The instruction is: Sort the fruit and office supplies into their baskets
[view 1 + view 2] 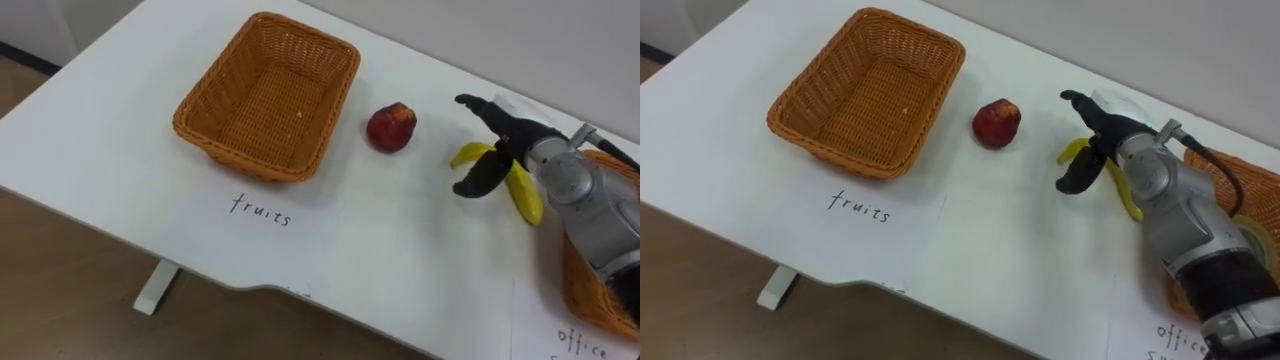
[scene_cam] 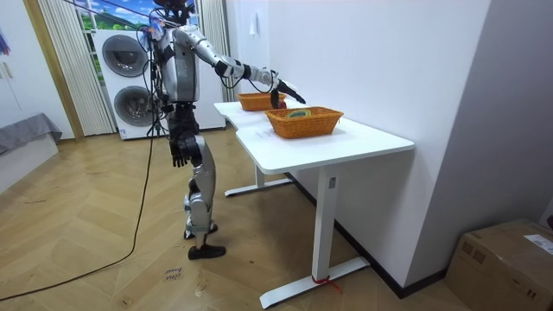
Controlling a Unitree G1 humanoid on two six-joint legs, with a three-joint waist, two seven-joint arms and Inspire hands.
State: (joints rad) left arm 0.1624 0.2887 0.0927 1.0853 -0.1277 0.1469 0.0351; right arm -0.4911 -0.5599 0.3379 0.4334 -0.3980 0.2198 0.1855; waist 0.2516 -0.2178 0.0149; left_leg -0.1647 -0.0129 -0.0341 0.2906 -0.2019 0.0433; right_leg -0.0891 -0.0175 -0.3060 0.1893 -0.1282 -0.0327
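Fruit step, the grasp: the right robot hand hovers spread over the banana on the tabletop, not yet closed. Next it should likely pinch, lift and carry left, past the apple, to the empty fruit basket.

The robot's right hand is black and slender-fingered, set on a brushed silver-grey, cylinder-shaped forearm. A thin dark cable runs along that forearm to a small plug at the wrist, and a black band rings it near the elbow. Seen across the room, its torso and arms are pale silver, the left hand dark, hips black, legs grey, feet black.
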